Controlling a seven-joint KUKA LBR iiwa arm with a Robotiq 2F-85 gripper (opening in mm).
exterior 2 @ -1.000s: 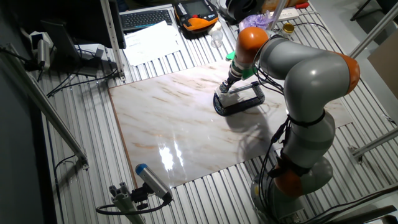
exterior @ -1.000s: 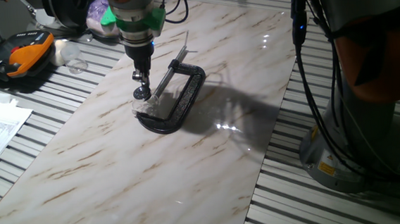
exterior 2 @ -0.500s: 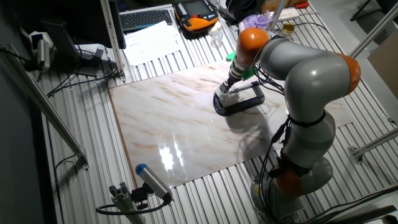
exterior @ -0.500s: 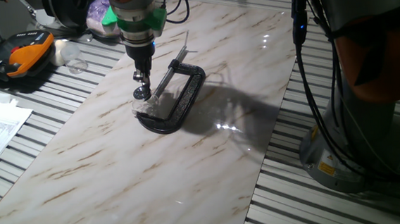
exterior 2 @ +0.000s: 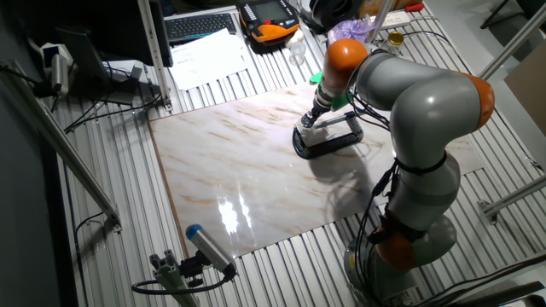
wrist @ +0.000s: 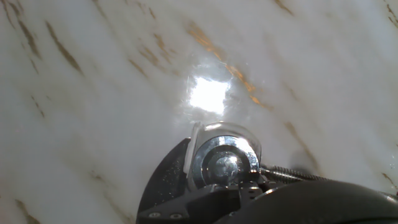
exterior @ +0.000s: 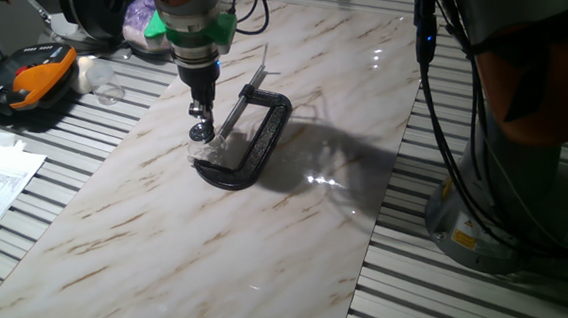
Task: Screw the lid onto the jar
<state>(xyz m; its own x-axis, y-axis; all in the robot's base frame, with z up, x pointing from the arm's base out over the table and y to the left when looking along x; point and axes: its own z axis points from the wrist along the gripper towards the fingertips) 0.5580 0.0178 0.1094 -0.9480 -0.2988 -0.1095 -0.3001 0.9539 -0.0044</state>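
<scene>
On jar point(wrist: 245, 134), unlabelled lid point(wrist: 224, 163).

A thick grey robot arm point(exterior 2: 426, 94) with rounded orange joints. A green collar point(exterior: 191, 27) sits above its slim silver and black gripper point(exterior: 199, 113). Black cables point(exterior: 452, 117) hang alongside.

The grey arm with orange joints reaches down over the marbled surface point(exterior 2: 230, 162), its gripper point(exterior 2: 309, 122) pointing down at the near end of the black C-clamp point(exterior 2: 331, 139). The fingers are shut. Behind the slab lie a keyboard point(exterior 2: 201, 25) and papers point(exterior 2: 207, 58)
</scene>
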